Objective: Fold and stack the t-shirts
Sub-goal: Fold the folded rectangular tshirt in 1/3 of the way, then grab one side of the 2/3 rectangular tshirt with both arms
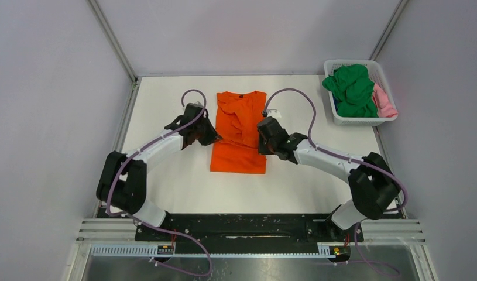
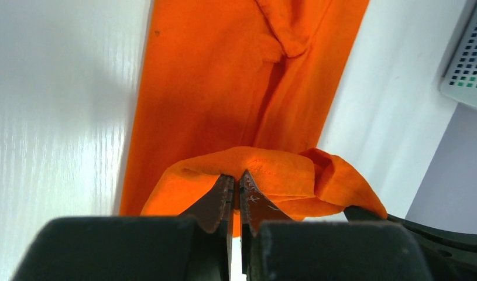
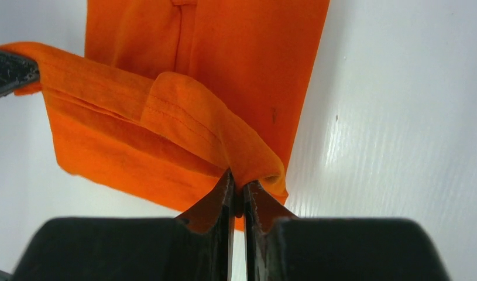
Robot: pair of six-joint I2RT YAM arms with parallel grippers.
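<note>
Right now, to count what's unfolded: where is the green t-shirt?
Top view: the green t-shirt lies heaped in the white basket at the table's far right corner, beside a pink t-shirt.

The left arm [image 1: 157,143] reaches forward and inward from its base, with the elbow bent outward and its black wrist [image 1: 195,126] angled toward the centre. Its jaws are pressed together, pinching a raised fold of the bright orange cloth t-shirt [image 1: 239,158] between their tips. The right arm [image 1: 326,157] mirrors this pose, elbow out and wrist turned inward. Its jaws are likewise closed on a fold of the same shirt, gripped at their tips.
</note>
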